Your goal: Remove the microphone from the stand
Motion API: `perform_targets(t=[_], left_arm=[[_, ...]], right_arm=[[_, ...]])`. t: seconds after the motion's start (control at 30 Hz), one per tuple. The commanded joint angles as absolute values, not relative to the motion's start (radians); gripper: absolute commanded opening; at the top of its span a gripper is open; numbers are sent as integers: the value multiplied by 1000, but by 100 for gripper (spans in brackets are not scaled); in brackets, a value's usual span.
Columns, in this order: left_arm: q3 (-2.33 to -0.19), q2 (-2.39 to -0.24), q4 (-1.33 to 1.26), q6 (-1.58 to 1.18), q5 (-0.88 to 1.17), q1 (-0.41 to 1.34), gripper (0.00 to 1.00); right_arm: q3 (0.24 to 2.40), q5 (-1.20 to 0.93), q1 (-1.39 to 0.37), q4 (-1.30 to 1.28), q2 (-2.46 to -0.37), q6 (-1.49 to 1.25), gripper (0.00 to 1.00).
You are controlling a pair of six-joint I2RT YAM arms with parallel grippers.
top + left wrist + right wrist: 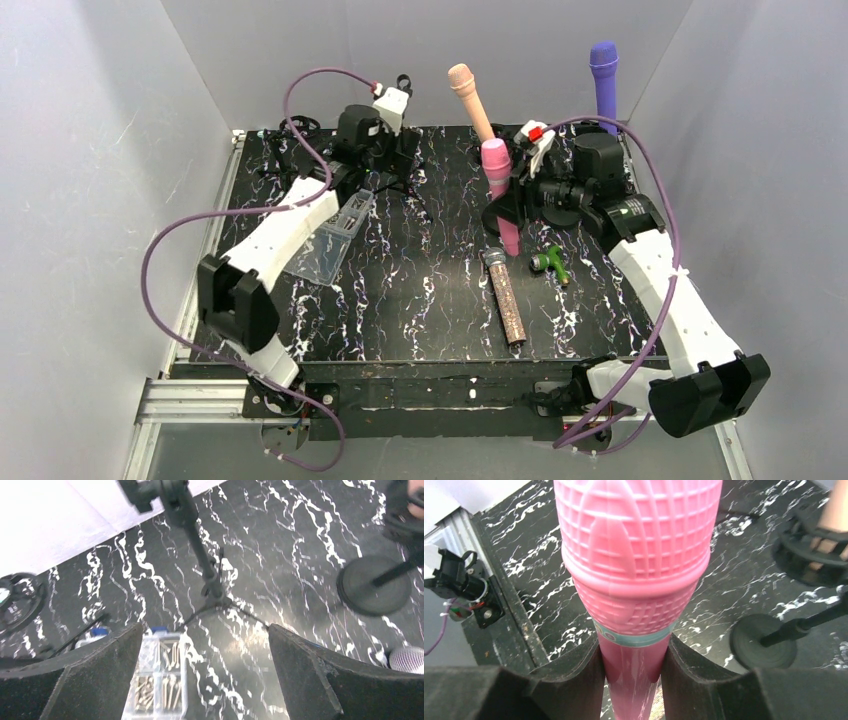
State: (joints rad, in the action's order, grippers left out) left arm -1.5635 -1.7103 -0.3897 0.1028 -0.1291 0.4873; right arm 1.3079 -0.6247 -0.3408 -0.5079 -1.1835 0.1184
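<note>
Near the bench's far edge, right gripper [632,669] clamps pink microphone [636,555], apparently clear of stand [765,642]; left gripper [204,645] gapes empty; set-down remains.

A glittery microphone [505,300] lies flat near the middle of the black marbled bench [420,310], a small green clip [549,264] just right of it. A clear plastic box [338,238] sits far left.

Lab rig: white enclosure walls [100,150]
</note>
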Motion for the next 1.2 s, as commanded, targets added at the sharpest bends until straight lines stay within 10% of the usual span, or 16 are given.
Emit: perform_targets(t=[0.0, 1.17], left_arm=[[-1539, -1527, -73, 157, -105, 484, 98], [-1401, -1180, 259, 183, -140, 483, 98]], right_arm=[[1234, -635, -381, -413, -1191, 14, 1], [771, -307, -654, -117, -1527, -534, 1]])
